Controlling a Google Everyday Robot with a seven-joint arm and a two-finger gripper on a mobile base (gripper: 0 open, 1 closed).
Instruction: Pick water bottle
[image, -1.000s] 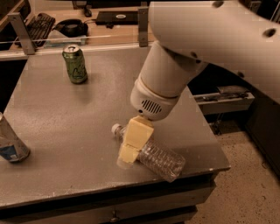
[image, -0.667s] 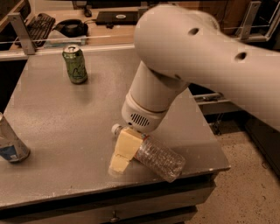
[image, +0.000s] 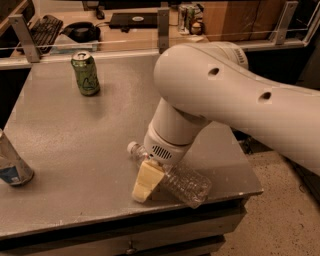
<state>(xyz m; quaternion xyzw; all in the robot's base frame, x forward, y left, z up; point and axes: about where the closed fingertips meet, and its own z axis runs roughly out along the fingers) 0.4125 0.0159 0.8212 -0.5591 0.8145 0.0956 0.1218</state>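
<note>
The water bottle lies on its side on the grey table near the front right corner, clear and ribbed, with its white cap pointing to the back left. My gripper hangs down from the big white arm right over the bottle's neck end. One cream-coloured finger shows on the near side of the bottle, its tip close to the table. The bottle's label is hidden behind the wrist.
A green drink can stands upright at the back left of the table. A silver-and-blue can stands at the left edge. The table's front edge runs just below the bottle. A desk with a keyboard lies behind a rail.
The arm has swung left and lower over the table, and the gripper has come down onto the bottle's neck end. The bottle and both cans have stayed put.
</note>
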